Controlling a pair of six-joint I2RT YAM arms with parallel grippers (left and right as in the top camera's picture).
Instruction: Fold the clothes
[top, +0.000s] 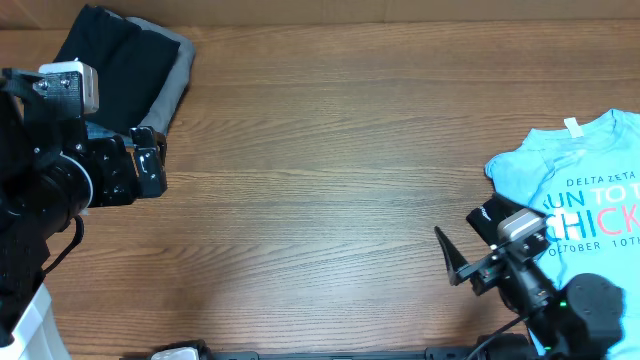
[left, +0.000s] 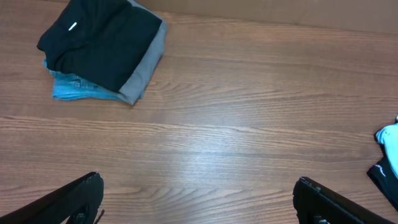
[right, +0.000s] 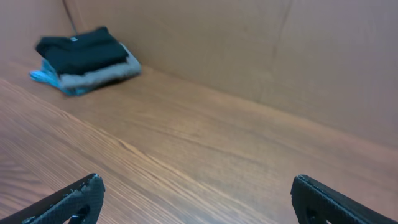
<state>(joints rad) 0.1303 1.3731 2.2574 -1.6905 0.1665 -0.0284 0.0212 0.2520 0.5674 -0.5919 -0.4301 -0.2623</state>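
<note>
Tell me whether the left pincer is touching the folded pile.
Apart. Left wrist view shows bare table between the left pincer and the folded pile.

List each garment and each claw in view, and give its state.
black T-shirt, folded, on top.
grey piece, folded, under the black T-shirt.
blue piece, folded, lowest.
light-blue printed tee, unfolded, print up.
left claw, open, empty.
right claw, open, empty.
</note>
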